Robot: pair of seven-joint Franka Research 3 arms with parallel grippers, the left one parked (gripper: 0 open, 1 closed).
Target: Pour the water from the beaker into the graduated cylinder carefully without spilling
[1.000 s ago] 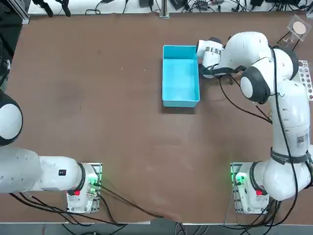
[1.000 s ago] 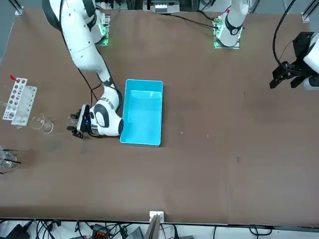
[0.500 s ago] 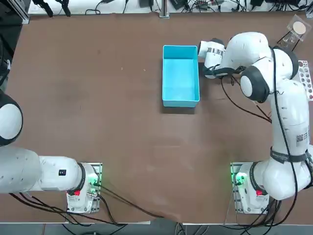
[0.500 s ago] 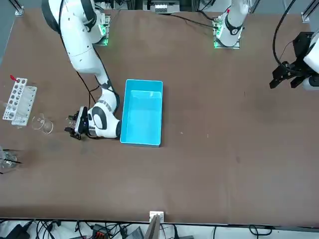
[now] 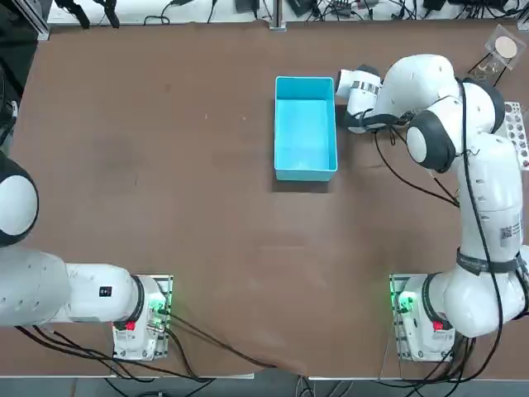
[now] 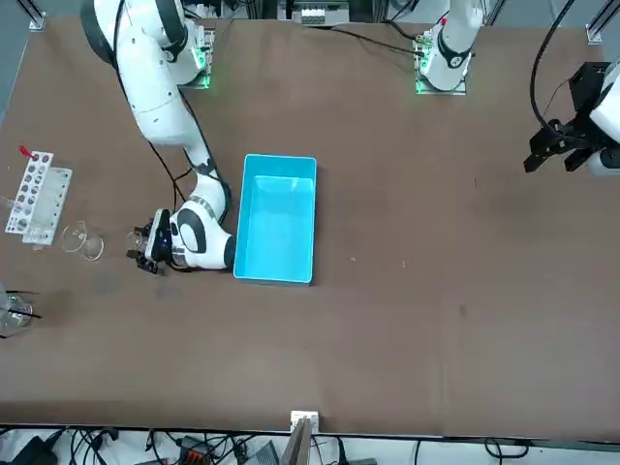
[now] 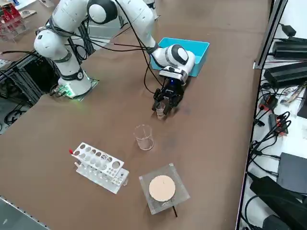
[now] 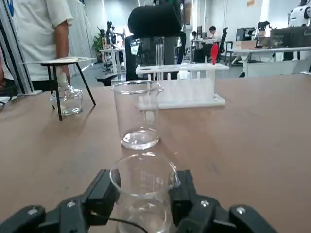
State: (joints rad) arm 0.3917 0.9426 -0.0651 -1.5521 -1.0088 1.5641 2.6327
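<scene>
Right gripper (image 8: pixel 146 187): clenched on the small, round-rimmed clear glass beaker (image 8: pixel 145 209), right half of table.
Taller clear glass vessel (image 8: pixel 138 116): standing right of the beaker, apart.
Blue rectangular tray (image 5: pixel 306 129): left of gripper.

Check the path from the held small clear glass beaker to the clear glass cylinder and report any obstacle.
The right gripper holds the beaker; nothing visible stands between it and the cylinder, only bare tabletop. The white tube rack is beyond the cylinder.
</scene>
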